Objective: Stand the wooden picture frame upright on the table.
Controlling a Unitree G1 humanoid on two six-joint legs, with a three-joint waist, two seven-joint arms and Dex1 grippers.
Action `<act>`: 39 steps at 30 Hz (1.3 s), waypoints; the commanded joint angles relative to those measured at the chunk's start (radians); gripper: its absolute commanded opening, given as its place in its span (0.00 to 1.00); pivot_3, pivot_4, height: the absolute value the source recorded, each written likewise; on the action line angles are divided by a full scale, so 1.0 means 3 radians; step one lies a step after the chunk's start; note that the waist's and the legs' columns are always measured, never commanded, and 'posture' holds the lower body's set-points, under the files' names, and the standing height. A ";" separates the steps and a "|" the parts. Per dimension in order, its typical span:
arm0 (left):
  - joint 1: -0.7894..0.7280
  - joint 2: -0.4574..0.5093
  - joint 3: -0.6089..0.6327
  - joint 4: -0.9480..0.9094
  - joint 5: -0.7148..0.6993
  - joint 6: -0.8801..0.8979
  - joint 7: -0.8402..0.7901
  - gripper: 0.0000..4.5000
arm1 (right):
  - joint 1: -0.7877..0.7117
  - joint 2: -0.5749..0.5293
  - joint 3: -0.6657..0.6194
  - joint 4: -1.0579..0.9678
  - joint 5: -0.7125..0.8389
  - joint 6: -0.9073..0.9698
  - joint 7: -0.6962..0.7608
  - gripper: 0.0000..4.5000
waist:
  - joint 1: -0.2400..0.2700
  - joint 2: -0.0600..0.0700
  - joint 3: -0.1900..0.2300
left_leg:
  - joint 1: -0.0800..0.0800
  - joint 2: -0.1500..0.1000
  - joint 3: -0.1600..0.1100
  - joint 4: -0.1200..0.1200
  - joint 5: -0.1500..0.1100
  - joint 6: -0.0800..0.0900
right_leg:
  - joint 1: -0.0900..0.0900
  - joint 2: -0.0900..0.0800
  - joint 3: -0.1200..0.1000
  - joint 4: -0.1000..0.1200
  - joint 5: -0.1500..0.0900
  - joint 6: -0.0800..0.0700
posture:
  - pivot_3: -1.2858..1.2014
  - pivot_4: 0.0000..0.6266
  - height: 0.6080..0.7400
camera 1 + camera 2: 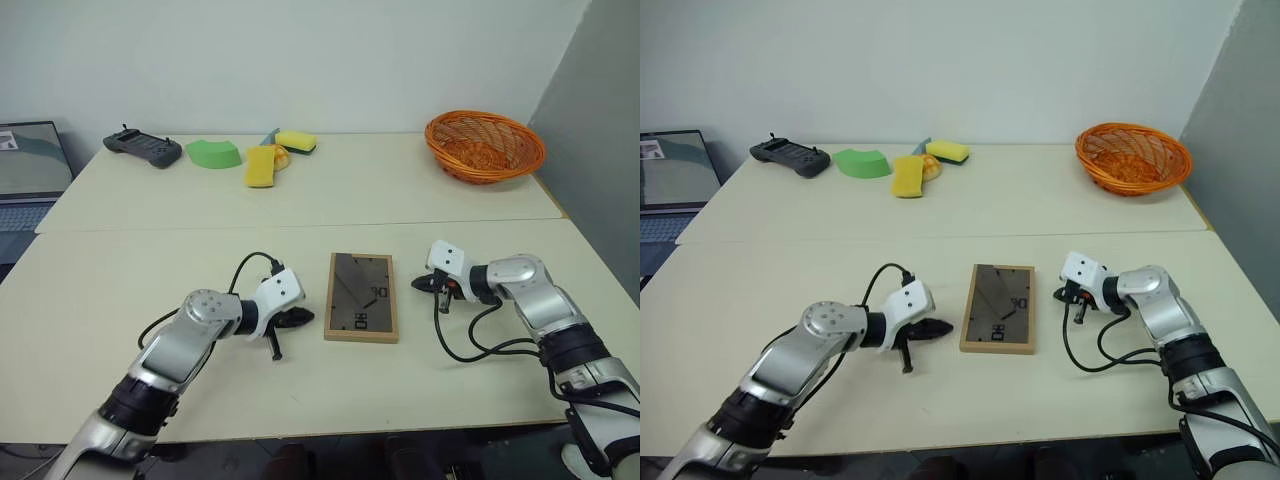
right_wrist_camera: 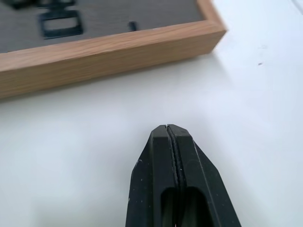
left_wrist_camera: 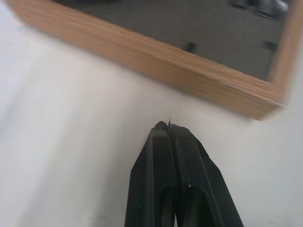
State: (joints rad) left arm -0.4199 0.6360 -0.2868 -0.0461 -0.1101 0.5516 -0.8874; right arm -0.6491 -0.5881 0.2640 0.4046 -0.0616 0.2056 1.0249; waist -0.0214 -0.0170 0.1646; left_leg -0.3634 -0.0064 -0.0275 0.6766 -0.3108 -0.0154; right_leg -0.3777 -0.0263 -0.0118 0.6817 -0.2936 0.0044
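From the left eye view, the wooden picture frame (image 1: 361, 297) lies flat on the table (image 1: 400, 200), dark back up, on the near half just in front of the seam. The left gripper (image 1: 303, 317) sits just beside the frame's left edge, its fingers pressed together and empty. The right gripper (image 1: 418, 284) sits near the right edge, also closed with nothing in it. So the frame lies between the two, touched by neither. At the far side of the table are an orange wicker basket (image 1: 485, 145), yellow sponges (image 1: 262, 166), a green piece (image 1: 213, 153) and a black controller (image 1: 145, 148).

The right eye view gives the same layout: frame flat, a gripper on each side, a clear gap to each.

In the left wrist view, the black fingers (image 3: 163, 184) are shut tip to tip and point at the frame's light-wood side, bare table between.

In the right wrist view, the closed fingers (image 2: 187, 184) face a frame side near a corner, apart from it.

By my reading, standing it up has not begun; this is the approach. The next move likely calls for opening a gripper, catching an edge to tip the frame up, and freeing the fold-out stand.
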 commanded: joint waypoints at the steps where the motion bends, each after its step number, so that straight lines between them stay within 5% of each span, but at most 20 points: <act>1: -0.0101 -0.0152 -0.0009 0.0057 0.0042 0.0042 0.0099 0.01 | -0.0027 0.0094 -0.0020 -0.0172 0.0079 0.0103 0.0038 0.00 | -0.0001 0.0000 0.0000 | -0.0001 0.0000 0.0000 0.0001 0.0000 0.0000 | -0.0001 0.0000 0.0000 0.0000 0.0000 0.0000 | 0.52 0.24 1.00; 10: 0.0209 -0.0041 -0.0178 -0.0835 -0.0155 0.0454 -0.0174 0.01 | 0.0008 0.0311 -0.0117 -0.0372 0.0259 0.0435 -0.0026 0.00 | -0.0014 0.0000 0.0000 | -0.0031 0.0000 0.0002 0.0002 0.0006 -0.0012 | -0.0030 0.0000 0.0009 -0.0004 0.0000 0.0000 | 0.52 0.24 1.00; 18: 0.0262 0.0070 -0.0160 -0.0865 -0.0054 0.0448 -0.0110 0.01 | 0.0064 0.0209 -0.0005 -0.0333 0.0093 0.0336 0.0006 0.00 | -0.0015 0.0001 0.0001 | -0.0033 -0.0001 -0.0001 0.0002 0.0001 -0.0002 | -0.0033 0.0000 0.0005 0.0000 0.0000 0.0000 | 0.52 0.24 1.00; 26: 0.0482 0.0115 0.0619 -0.0642 -0.0420 0.0477 0.0022 0.01 | 0.0164 -0.0115 -0.0084 -0.0346 0.0198 0.0275 0.0274 0.00 | -0.0013 0.0001 0.0000 | -0.0033 0.0000 -0.0002 0.0002 0.0001 -0.0001 | -0.0033 0.0000 0.0004 -0.0001 0.0000 0.0000 | 0.52 0.24 1.00; 31: 0.0424 -0.0008 0.1485 -0.0561 -0.1445 0.1586 -0.0092 0.21 | 0.0166 -0.0123 -0.0134 -0.0338 0.0418 0.0378 0.0507 0.00 | -0.0013 0.0000 0.0001 | -0.0036 0.0000 -0.0005 0.0005 0.0000 -0.0001 | -0.0033 0.0000 0.0001 -0.0001 0.0000 0.0000 | 0.52 0.24 1.00; 39: 0.0197 -0.0017 0.1885 -0.0340 -0.2382 0.2933 -0.0114 0.55 | 0.0027 -0.0070 -0.0111 -0.0064 0.0410 0.0254 0.0489 0.00 | -0.0022 0.0000 0.0001 | -0.0035 0.0000 -0.0005 0.0006 0.0001 -0.0003 | -0.0033 0.0000 0.0001 0.0000 0.0000 0.0000 | 0.52 0.24 1.00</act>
State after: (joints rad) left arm -0.3368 0.6307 0.2468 -0.1497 -0.7368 1.3234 -0.9082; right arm -0.6200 -0.6089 0.2417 0.3758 0.0604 0.2922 1.1652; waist -0.0280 -0.0170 0.1648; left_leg -0.3738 -0.0065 -0.0291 0.6784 -0.3104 -0.0163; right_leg -0.3875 -0.0263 -0.0115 0.6818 -0.2935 0.0045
